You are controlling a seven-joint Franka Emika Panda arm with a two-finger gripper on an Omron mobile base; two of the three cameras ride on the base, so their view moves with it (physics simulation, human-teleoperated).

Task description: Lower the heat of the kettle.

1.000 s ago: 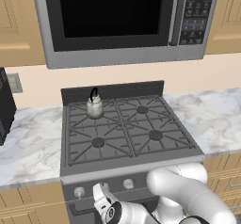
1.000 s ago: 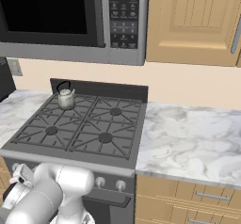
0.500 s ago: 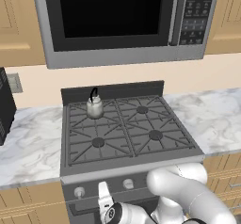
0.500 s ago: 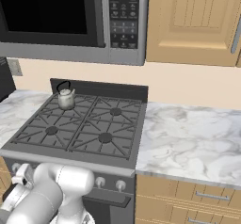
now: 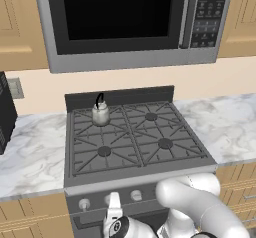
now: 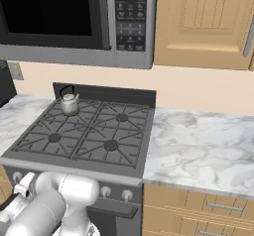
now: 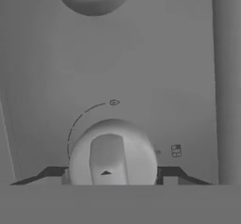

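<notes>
My jaws bracket the stove knob (image 7: 113,155), contact unconfirmed; I should grip squarely and turn gently, kettle (image 5: 100,114) undisturbed.

Kettle (image 5: 100,115) on stove (image 5: 150,147) rear-left grate, microwave (image 5: 125,17) above.

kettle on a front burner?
No: the kettle sits on the stove's back-left grate, next to the dark backguard.
</notes>
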